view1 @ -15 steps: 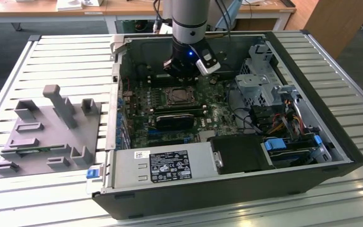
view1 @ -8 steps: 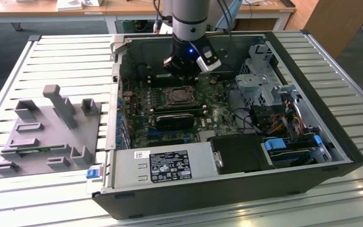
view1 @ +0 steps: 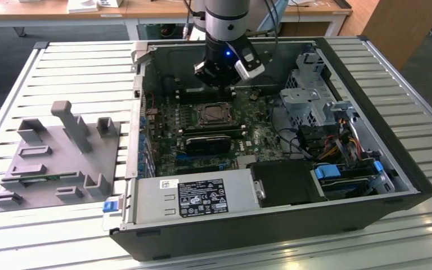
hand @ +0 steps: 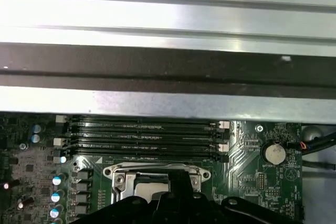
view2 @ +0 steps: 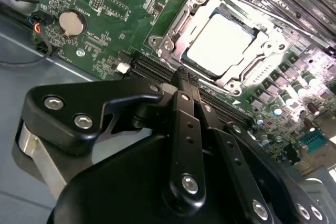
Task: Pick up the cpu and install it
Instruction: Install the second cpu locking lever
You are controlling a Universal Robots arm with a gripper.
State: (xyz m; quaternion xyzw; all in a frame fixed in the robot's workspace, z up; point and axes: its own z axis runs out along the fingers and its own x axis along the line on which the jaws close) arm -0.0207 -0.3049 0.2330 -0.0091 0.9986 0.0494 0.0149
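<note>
the open computer case (view1: 276,219) lies on the slatted table (view1: 66,73), and the arm hangs inside it, the gripper (view1: 217,79) up around twelve o'clock of the motherboard (view1: 269,143) in the exterior view. the cpu (view2: 220,43) is already sitting flat in its socket (view2: 220,45) in the second wrist view, bright silver top showing, metal frame around all four sides. in the exterior view the socket (view1: 214,114) sits just at six o'clock of the gripper, close but apart. the fingers (view2: 185,85) are pressed together at the tips in the second wrist view, nothing between them, and they stand off the chip, at its seven o'clock. in the first wrist view the black memory slots (hand: 142,140) run across just at twelve o'clock of the socket frame (hand: 157,174), a coin battery (hand: 273,153) off at three o'clock. out on the table, at nine o'clock of the case, the grey holder blocks (view1: 58,157) stand.
</note>
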